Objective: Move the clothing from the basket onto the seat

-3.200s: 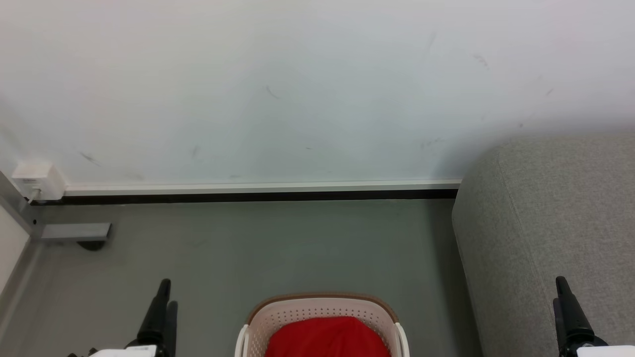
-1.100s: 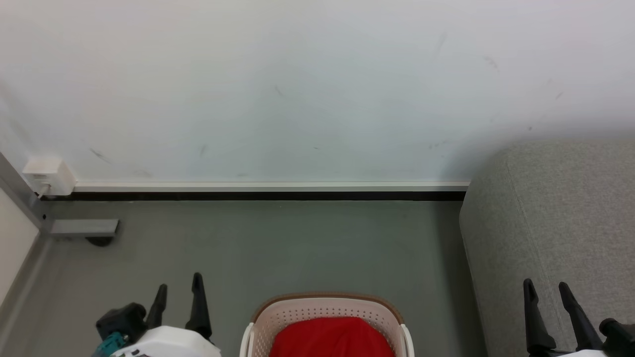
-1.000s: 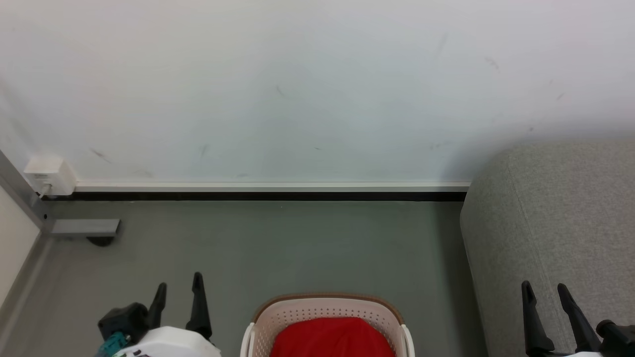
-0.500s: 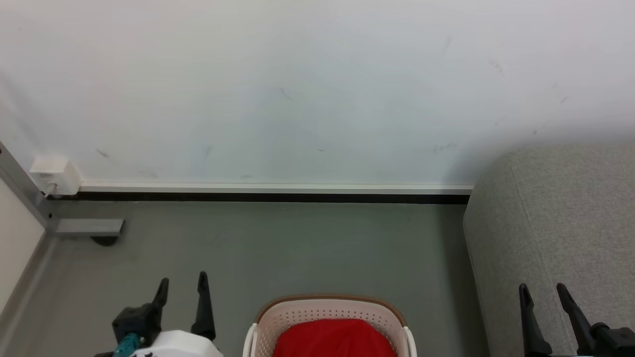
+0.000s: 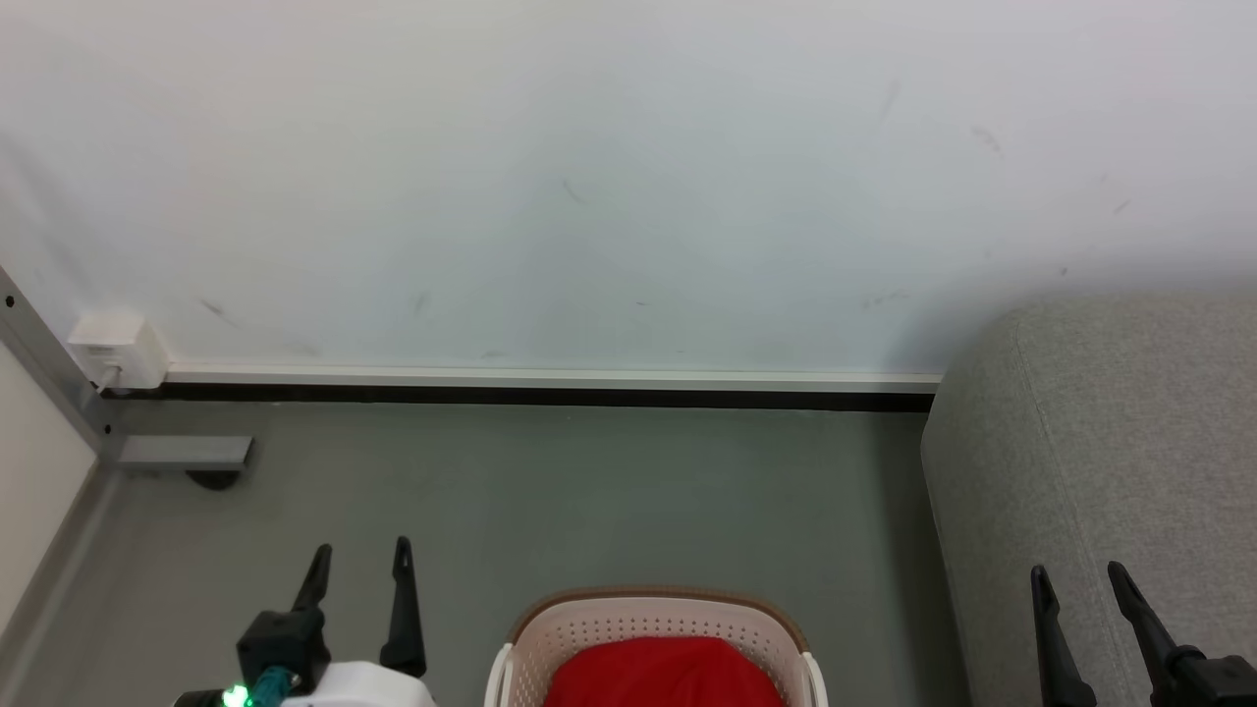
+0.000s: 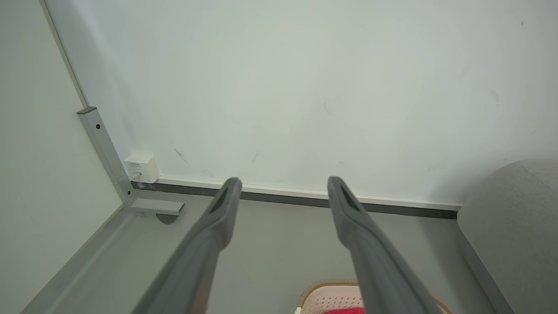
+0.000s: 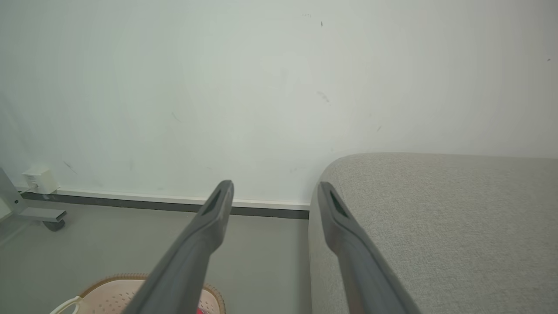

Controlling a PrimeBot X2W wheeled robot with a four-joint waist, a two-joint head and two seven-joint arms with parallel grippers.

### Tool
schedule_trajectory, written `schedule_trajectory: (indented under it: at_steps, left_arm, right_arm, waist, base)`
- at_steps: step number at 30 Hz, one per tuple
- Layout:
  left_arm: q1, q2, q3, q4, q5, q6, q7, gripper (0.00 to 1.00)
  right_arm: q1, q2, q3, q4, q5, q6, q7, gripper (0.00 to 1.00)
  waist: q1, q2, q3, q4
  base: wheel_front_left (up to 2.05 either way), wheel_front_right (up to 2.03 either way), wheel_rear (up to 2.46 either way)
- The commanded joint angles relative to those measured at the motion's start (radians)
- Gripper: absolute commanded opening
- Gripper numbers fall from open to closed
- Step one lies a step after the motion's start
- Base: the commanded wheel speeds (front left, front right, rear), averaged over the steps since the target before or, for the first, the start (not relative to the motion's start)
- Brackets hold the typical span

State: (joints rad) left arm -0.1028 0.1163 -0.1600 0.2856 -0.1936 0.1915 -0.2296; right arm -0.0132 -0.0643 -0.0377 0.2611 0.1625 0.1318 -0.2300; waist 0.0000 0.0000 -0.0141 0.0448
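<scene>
A: Red clothing [image 5: 663, 673] sits in the basket [image 5: 648, 619] on the floor [image 5: 589, 491], between the two pairs of fingers, touching neither.
B: Yep, left fingers [image 5: 401, 589] and right fingers [image 5: 1046, 619] both spread apart, empty. Sofa [image 5: 1100, 442] is just behind the right ones.

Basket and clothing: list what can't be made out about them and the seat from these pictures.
Clothing: the head view's bottom edge cuts it; only a red mound shows, so the garment count is unknown.
Basket: its near half is cut by the same edge; in the left wrist view a finger of the left pincer covers part of its rim.
Seat: cut by the head view's right edge; its full extent is unseen.
</scene>
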Motion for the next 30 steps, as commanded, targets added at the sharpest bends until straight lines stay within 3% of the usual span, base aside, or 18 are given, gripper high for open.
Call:
schedule_trajectory:
  at_steps: [1, 17, 30]
  left_arm:
    - [0.004, 0.009, 0.004, 0.002, 0.022, -0.002, -0.010, 1.00]
    - [0.007, 0.007, 0.013, 0.015, 0.130, 0.004, -0.037, 1.00]
    - [0.013, -0.009, 0.037, 0.011, 0.119, -0.012, -0.035, 1.00]
  right_arm:
    - [0.012, -0.004, -0.003, 0.000, -0.018, -0.002, -0.010, 1.00]
    - [0.019, -0.003, -0.017, 0.022, -0.081, -0.002, -0.039, 1.00]
    - [0.014, 0.002, -0.018, 0.026, -0.052, -0.002, -0.036, 1.00]
  waist:
    - [0.0000, 0.0000, -0.001, 0.000]
    - [0.0000, 0.0000, 0.000, 0.014]
    - [0.0000, 0.0000, 0.007, 0.010]
  base:
    - [0.00, 0.00, 0.00]
    - [0.00, 0.00, 0.00]
    - [0.00, 0.00, 0.00]
